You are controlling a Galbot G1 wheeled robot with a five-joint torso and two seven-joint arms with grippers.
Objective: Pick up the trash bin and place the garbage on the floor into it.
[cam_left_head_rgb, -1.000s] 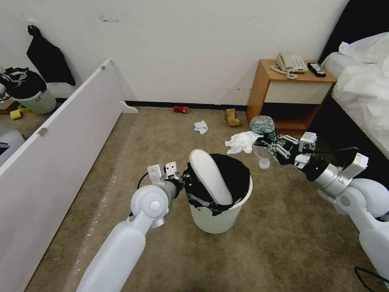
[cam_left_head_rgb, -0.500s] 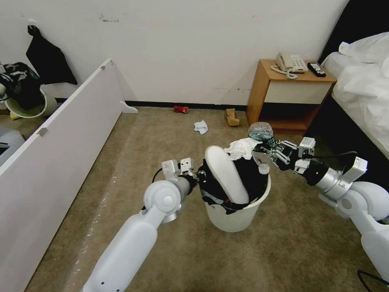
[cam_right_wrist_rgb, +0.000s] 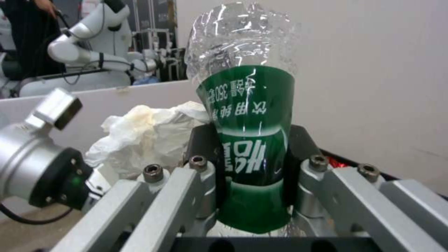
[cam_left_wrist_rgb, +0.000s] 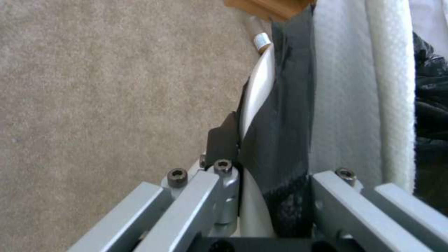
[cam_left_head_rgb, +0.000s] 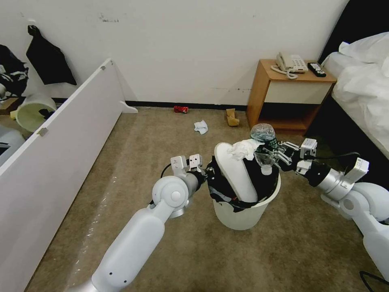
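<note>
The trash bin [cam_left_head_rgb: 247,211], white with a black bag over its rim, is held up off the floor [cam_left_head_rgb: 162,138] mid-carpet. My left gripper [cam_left_head_rgb: 208,172] is shut on its near-left rim; the left wrist view shows the gripper [cam_left_wrist_rgb: 261,157] pinching rim [cam_left_wrist_rgb: 257,91] and bag. A white slipper [cam_left_head_rgb: 237,172] stands on end inside the bin. My right gripper [cam_left_head_rgb: 268,157] is shut on a clear plastic bottle [cam_right_wrist_rgb: 250,136] with a green label, held cap-down over the bin's far-right rim. A crumpled white tissue [cam_left_head_rgb: 244,148] sits against that gripper; whether it is gripped too, I cannot tell.
More garbage lies by the wall: a red can [cam_left_head_rgb: 180,109], a tissue [cam_left_head_rgb: 200,127] and tan paper [cam_left_head_rgb: 231,117]. A white panel [cam_left_head_rgb: 60,154] fences the left side. A wooden nightstand [cam_left_head_rgb: 291,91] and a bed [cam_left_head_rgb: 364,93] stand at the right.
The left arm has carried the bin to the right, under the bottle. The right gripper, still holding the bottle, has barely moved. A pale bucket beyond the panel has tipped over.
</note>
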